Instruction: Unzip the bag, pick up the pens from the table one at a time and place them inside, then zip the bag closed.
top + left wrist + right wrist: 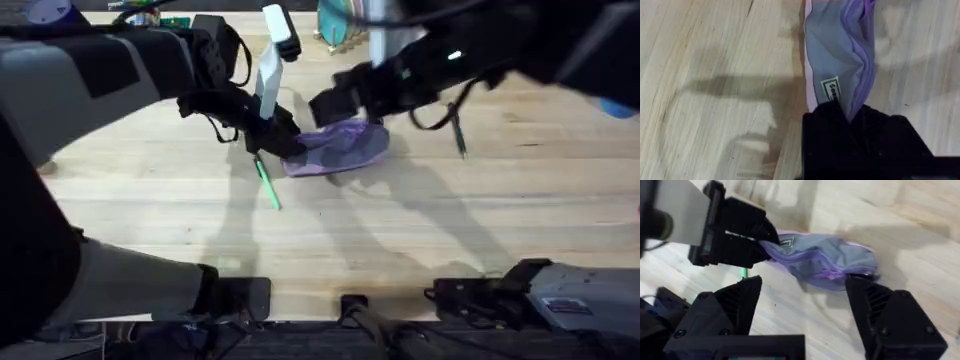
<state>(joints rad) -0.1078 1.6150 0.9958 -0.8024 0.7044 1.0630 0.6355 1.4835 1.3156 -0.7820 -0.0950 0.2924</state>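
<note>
Evidently soft and light, the bag [340, 148] lies crumpled mid-tabletop [420, 240], its labelled end pinched in the left gripper [285, 140], while the right gripper [805, 305] hovers wide above; the zipper pull seems the sensible hold.

L fingers [757, 242] clamped, R fingers [880, 305] apart.

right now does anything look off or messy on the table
Nothing is spilled or damaged. The purple bag is bunched and crumpled rather than flat, because the left gripper pinches one end of it. The green pen lies slanted on the table, one end tucked under that gripper.
</note>
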